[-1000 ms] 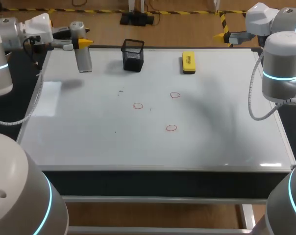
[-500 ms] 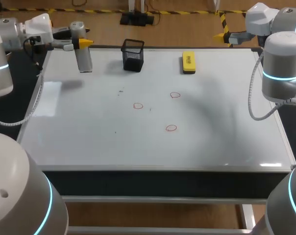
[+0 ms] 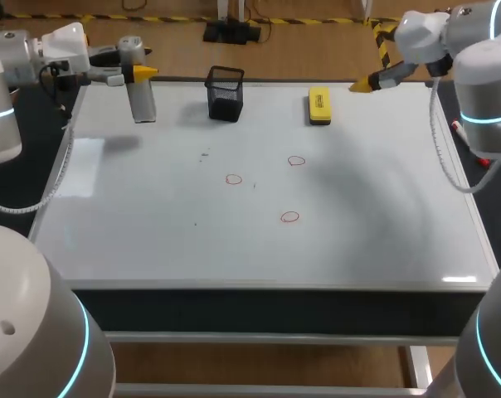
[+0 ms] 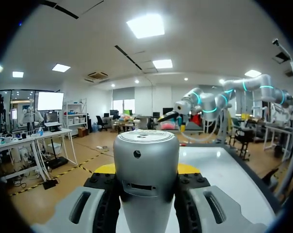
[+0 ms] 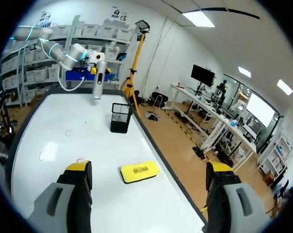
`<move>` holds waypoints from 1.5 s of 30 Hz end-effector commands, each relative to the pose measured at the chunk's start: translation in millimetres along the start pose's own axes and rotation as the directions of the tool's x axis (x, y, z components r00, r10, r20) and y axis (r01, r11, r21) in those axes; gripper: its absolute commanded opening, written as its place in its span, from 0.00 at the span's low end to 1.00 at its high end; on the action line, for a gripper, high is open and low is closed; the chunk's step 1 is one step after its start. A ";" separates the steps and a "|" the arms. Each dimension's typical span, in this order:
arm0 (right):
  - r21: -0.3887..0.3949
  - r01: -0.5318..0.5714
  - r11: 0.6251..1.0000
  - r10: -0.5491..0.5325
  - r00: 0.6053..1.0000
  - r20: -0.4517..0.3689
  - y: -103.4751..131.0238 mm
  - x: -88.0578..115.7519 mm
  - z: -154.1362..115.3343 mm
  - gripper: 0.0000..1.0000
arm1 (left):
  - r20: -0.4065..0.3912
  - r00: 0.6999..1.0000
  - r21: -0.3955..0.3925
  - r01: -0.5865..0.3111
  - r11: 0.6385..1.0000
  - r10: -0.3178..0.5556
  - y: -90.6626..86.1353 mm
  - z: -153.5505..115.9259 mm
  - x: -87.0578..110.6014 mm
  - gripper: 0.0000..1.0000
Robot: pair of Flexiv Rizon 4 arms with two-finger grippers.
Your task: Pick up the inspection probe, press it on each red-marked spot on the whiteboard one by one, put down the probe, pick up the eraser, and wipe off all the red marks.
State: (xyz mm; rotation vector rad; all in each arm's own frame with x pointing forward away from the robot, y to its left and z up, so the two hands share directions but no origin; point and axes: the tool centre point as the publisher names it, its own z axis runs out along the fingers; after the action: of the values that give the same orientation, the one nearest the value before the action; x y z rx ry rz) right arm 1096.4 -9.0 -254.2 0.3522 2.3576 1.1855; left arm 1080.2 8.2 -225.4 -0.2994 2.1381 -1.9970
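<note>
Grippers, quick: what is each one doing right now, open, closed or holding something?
Left gripper: closed on the probe.
Right gripper: open, holding nothing.

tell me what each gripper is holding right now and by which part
The left gripper is shut on the inspection probe, with its fingers clamped on the probe's upper half and the probe upright. The right gripper is open and holds nothing.
</note>
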 end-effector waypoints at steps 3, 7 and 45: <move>0.229 0.525 0.820 -0.274 0.711 -0.648 -8.8 -3.4 9.4 1.00 | 0.002 1.000 0.001 -0.001 1.000 0.001 -0.7 -0.1 0.8 0.00; 0.225 0.713 0.664 -0.344 0.559 -0.754 -10.4 9.0 24.6 1.00 | 0.002 1.000 0.001 -0.001 1.000 0.001 -0.7 -0.1 0.8 0.00; 0.003 0.990 0.142 -0.463 0.069 -0.884 -11.0 37.9 83.1 1.00 | 0.002 1.000 0.001 -0.001 1.000 0.001 -0.7 -0.1 0.8 0.00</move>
State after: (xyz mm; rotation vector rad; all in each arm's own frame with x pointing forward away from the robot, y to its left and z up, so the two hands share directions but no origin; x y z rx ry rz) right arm 1109.7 53.6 -321.1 -1.3272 2.5573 0.0258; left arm 1080.1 8.3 -225.4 -0.2996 2.1376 -1.9969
